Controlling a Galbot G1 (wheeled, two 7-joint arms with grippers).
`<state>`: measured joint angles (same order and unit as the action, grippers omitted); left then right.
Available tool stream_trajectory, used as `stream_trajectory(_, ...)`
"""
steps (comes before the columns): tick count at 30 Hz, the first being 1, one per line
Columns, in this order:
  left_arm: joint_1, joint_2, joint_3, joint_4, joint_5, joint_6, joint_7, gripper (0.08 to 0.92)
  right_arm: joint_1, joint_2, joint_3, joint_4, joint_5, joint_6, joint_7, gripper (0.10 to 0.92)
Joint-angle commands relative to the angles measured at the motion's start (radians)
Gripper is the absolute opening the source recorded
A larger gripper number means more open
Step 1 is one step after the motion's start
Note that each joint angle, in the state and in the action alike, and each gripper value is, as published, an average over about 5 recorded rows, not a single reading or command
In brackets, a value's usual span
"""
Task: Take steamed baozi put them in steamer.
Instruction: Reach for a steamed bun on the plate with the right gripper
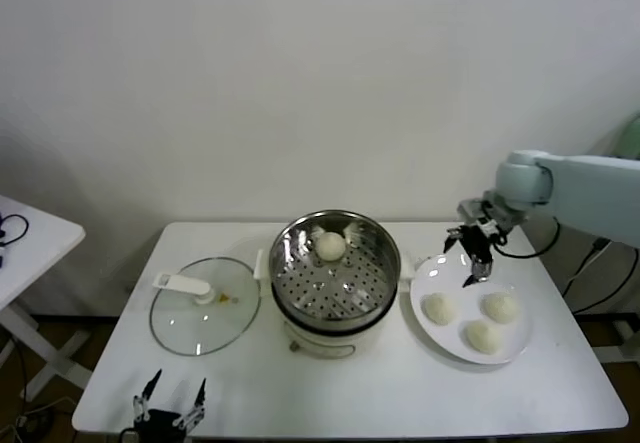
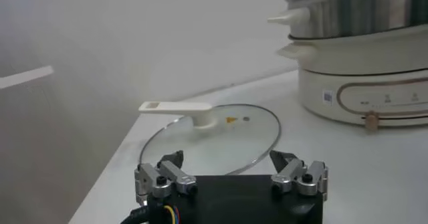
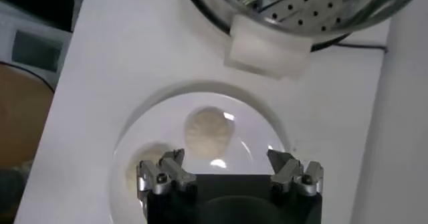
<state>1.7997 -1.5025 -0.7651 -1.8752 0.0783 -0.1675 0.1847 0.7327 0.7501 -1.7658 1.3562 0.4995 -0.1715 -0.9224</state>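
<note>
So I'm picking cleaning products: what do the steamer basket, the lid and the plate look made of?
The steamer basket looks like polished stainless steel: shiny, reflective, with a perforated bottom. The lid seems to be clear glass, as the table shows through it, with what looks like a white plastic handle. The plate is glossy white, probably ceramic, though plastic is possible.

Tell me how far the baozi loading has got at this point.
Done: one baozi lies in the steamer. In hand: nothing is held; the right gripper hangs open and empty over the far edge of the white plate. Left: three baozi remain on that plate. The left gripper sits open at the table's near edge, by the glass lid.
</note>
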Motion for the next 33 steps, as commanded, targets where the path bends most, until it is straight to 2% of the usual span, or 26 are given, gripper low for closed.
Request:
stream_trajectory(1, 0.002, 0.002, -0.007, 0.004, 0.001, 0.001, 0.000, 0.823, -0.271, -0.031, 0.182, -0.049, -0.060, -0.140, 0.045, 0.823)
stream_trajectory(13, 0.004, -0.006, -0.009, 0.016, 0.012, 0.000, 0.000, 0.823, -0.425, 0.057, 0.325, -0.224, -0.138, -0.128, 0.043, 0.823)
stream_trajectory(28, 0.001, -0.007, -0.017, 0.026, 0.011, 0.002, 0.002, 0.823, -0.459, 0.088, 0.358, -0.250, -0.153, -0.128, 0.025, 0.821)
stream_trajectory(33, -0.001, -0.005, -0.021, 0.025, 0.010, 0.004, 0.001, 0.823, -0.451, 0.086, 0.359, -0.243, -0.153, -0.127, 0.019, 0.759)
